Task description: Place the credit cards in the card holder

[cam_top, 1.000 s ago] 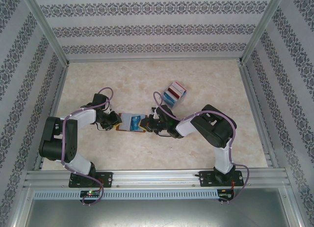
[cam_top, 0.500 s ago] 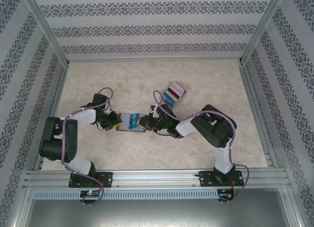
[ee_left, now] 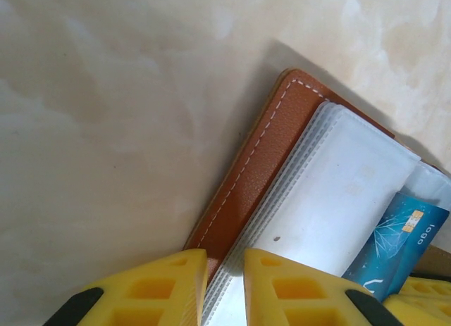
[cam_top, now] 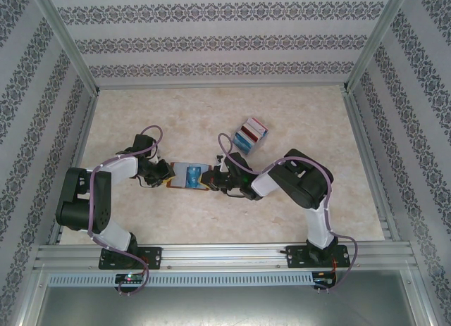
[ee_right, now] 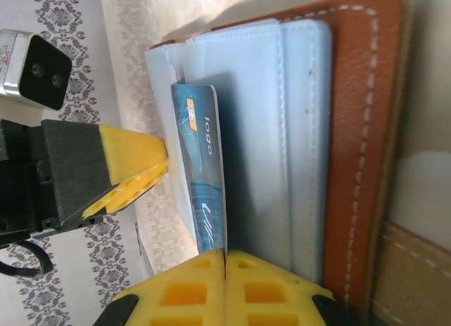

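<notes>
**Item 1: risk.** The blue card (ee_right: 204, 171) is judged to be part way into a pale sleeve (ee_right: 246, 129) of the holder (ee_right: 359, 129). The holder lies open on the tabletop (cam_top: 296, 115) between the two arms.
- The card is thin and held by one end only. If it meets the sleeve mouth at an angle, it is likely to bow or jam.
- The left grip takes only a narrow strip of one edge. A push along the tabletop could slide the holder or drag it out of that grip.
- The sleeves look soft and may buckle ahead of the card, closing the pocket.

**Item 2: fingers.**
- The right fingers (ee_right: 183, 294) are together, pinching the near end of the card, with no gap between them.
- The left fingers (ee_left: 296, 294) are nearly together, clamped on the holder's opposite edge. The brown edge and white sleeves lie between them.
- In the top view the two sets face each other across the holder, left fingers at its left end and right fingers at its right.

**Item 3: farther back.** A stack (cam_top: 250, 134) of further cards rests on the tabletop beyond the right fingers, well apart from the holder. It is not yet loaded, so the task is judged to be at an early stage.
</notes>
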Robot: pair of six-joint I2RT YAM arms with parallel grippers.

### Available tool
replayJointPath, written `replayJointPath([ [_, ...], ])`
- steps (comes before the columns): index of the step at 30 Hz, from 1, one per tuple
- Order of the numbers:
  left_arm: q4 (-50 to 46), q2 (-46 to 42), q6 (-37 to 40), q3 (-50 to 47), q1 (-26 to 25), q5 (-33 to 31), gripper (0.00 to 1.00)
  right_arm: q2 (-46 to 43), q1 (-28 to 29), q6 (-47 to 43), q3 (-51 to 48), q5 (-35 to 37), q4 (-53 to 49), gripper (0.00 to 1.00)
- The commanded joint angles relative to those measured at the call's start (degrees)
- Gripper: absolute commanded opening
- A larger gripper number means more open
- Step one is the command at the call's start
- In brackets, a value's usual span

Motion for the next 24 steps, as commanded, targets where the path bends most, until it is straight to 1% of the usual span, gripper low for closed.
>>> replayJointPath([
  [1, -2.1, 3.2, -0.3, -1.2, 0.3, -5.0, 0.22, 1.0, -0.5, -1.0, -0.2, -0.3, 0.2, 0.0],
  [7, -2.3, 3.3, -0.2, -0.9, 0.3, -4.9, 0.22, 0.9, -0.8, -1.4, 0.1, -0.2, -0.9, 0.0],
  [24, -2.9, 2.9, 0.2, -0.6, 0.3, -5.0, 0.22, 3.9, -1.2, -3.7, 5.7, 1.5, -3.0, 0.0],
])
